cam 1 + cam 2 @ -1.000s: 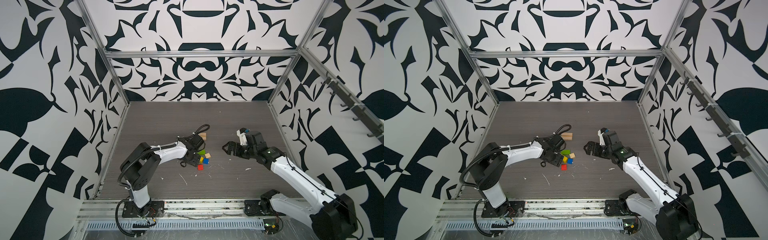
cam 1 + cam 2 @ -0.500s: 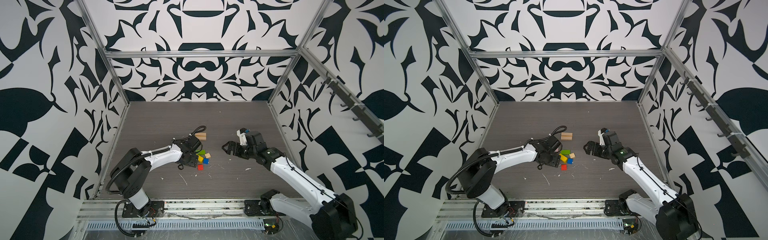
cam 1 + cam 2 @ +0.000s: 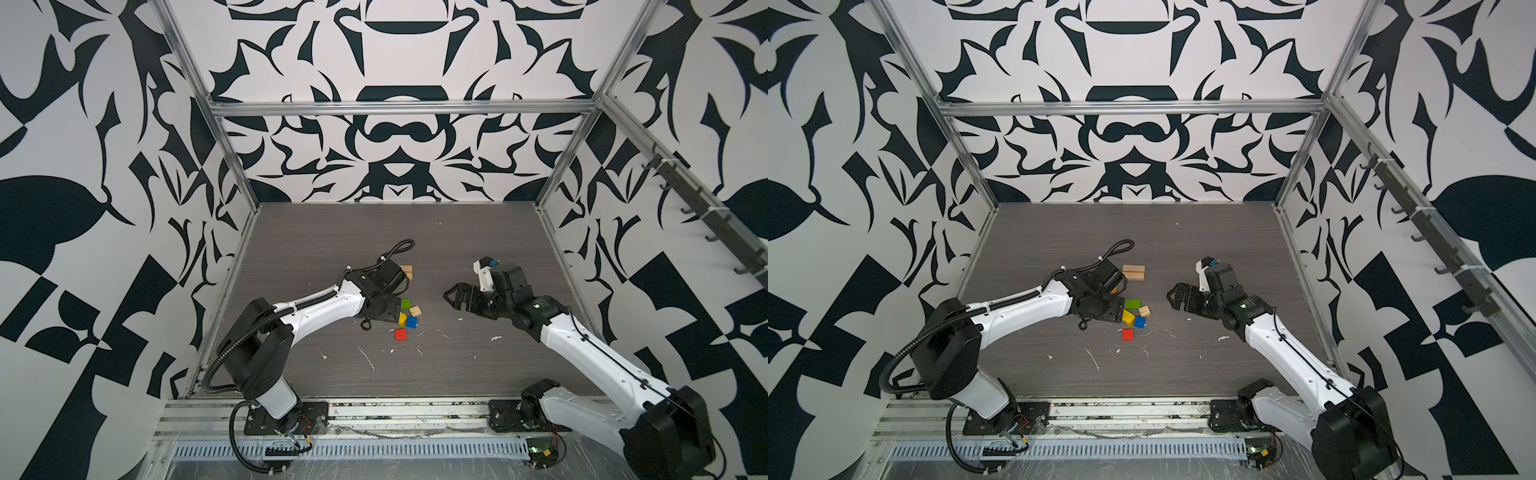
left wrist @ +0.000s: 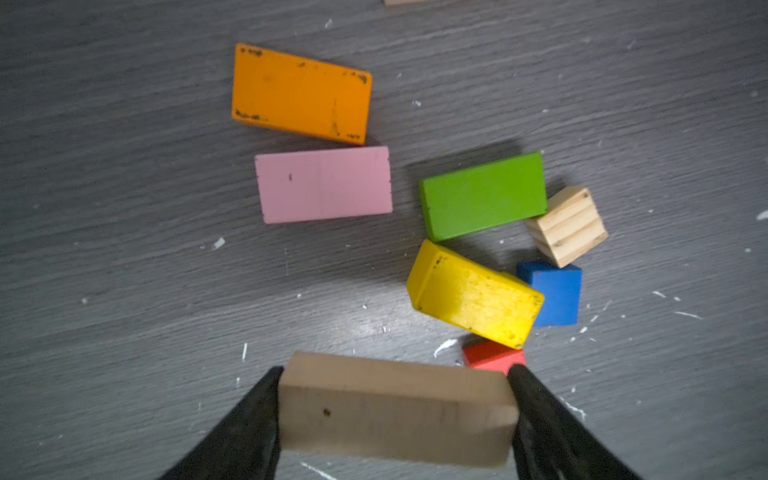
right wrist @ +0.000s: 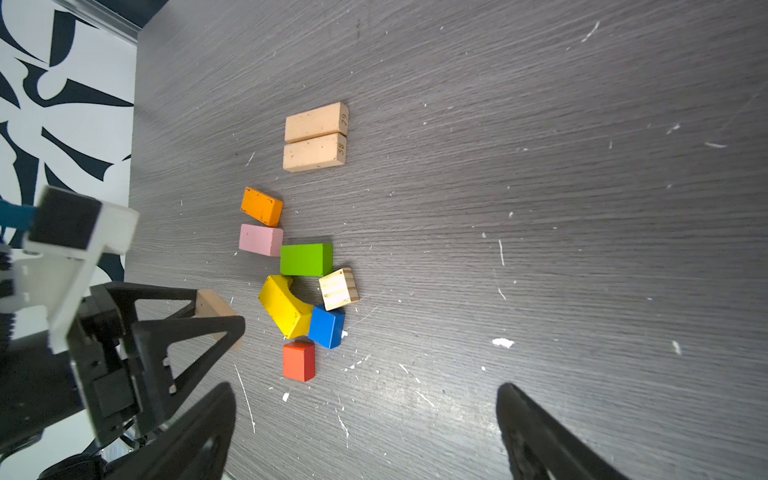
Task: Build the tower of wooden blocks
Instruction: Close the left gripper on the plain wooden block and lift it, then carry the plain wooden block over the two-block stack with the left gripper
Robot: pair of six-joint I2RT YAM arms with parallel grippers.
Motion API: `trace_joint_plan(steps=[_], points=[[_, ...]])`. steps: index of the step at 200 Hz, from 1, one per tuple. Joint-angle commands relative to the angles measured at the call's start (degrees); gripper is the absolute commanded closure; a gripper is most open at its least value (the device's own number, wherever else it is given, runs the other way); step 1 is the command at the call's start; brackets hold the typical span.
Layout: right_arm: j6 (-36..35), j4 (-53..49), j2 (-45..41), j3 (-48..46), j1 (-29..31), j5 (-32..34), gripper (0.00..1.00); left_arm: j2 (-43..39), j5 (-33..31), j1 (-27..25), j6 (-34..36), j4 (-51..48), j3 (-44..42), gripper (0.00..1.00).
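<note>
Reaching low from the left, clamping a tan bar point(image 4: 395, 409) endwise in the left gripper point(image 4: 395, 374), just beside the loose coloured blocks point(image 4: 482, 195). Hovering opposite with right gripper point(image 3: 451, 296) spread wide, empty.

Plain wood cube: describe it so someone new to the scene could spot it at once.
On the gray table, find the painted blocks huddled near its middle. On the side facing the right gripper, next to the green block and the blue block, sits the cube. Its neighbours are painted; it is bare wood with striped grain.
</note>
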Motion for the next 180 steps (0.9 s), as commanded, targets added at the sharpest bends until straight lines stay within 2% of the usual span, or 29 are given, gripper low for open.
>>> trace_joint_plan(steps=[1, 72, 180], points=[[0.4, 1.1, -1.4, 0.6, 0.2, 0.0, 0.0, 0.8, 0.2, -0.2, -0.9, -2.2, 2.9, 0.49], [-0.1, 0.0, -3.0, 0.1, 0.2, 0.6, 0.0, 8.1, 0.5, -0.1, 1.2, -1.5, 11.4, 0.49], [-0.9, -1.1, -4.1, -0.1, 0.2, 1.0, 0.0, 19.4, -3.3, 1.8, 0.6, 1.5, 20.5, 0.52]])
